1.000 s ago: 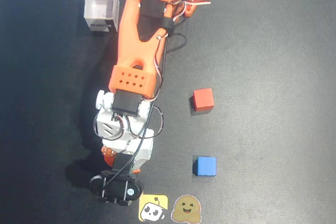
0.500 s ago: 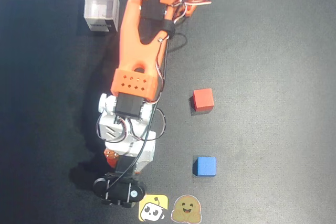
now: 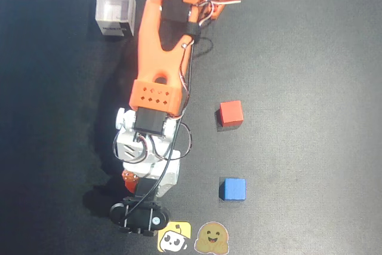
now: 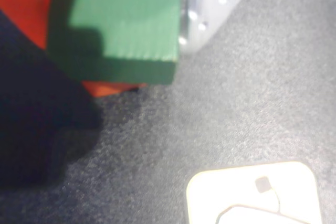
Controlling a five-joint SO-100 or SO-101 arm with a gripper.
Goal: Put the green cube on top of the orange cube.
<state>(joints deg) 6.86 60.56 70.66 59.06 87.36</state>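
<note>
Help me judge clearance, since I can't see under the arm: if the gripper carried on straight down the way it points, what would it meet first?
Probably the orange cube: the wrist view shows the green cube in the gripper, orange just beneath. Whether they already touch is unclear.

Open mat lay right of the arm (image 3: 160,82), broken by the red and blue cubes (blue cube (image 3: 233,189) nearer the stickers).

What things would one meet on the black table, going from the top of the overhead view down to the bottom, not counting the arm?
White box → red cube → blue cube → the two stickers at the bottom edge, the yellow sticker and the brown sticker, at equal height.
</note>
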